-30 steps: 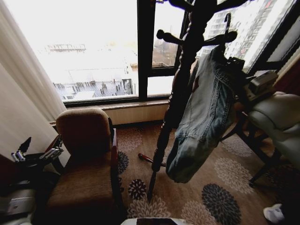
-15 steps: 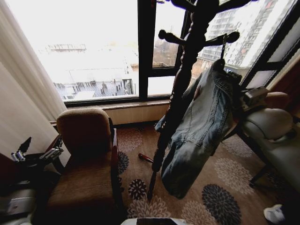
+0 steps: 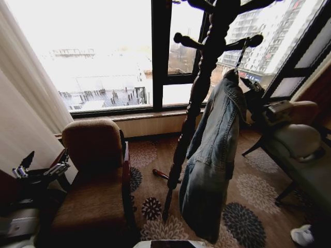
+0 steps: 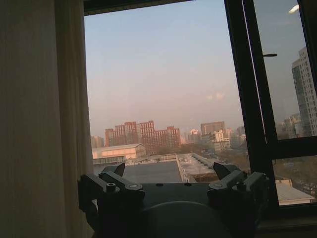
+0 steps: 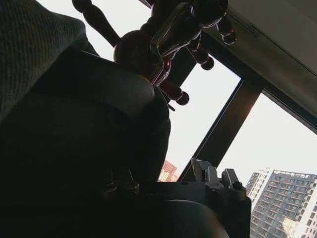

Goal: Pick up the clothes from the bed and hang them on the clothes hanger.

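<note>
The clothes, a light blue denim jacket [image 3: 214,150], hang nearly straight down from the clothes hanger, whose thin hook [image 3: 241,51] sits over a peg of the dark wooden coat stand [image 3: 199,98]. My right gripper [image 3: 256,95] is right beside the jacket's shoulder, on its right. In the right wrist view the jacket [image 5: 74,129] lies dark and close across the gripper, and the metal hook [image 5: 166,27] curves over a round wooden knob. My left gripper [image 3: 41,169] is parked low at the left, open [image 4: 168,171] and holding nothing. The bed is out of view.
A brown armchair [image 3: 95,170] stands left of the coat stand's foot. A padded chair [image 3: 297,139] sits close on the right, behind my right arm. Tall windows [image 3: 103,57] and a pale curtain [image 3: 20,103] close off the back and left. Patterned carpet [image 3: 253,196] lies below.
The jacket has swung from a slant toward the right to hanging almost straight down under the peg. My right arm has moved down and left beside it. The left arm stays put.
</note>
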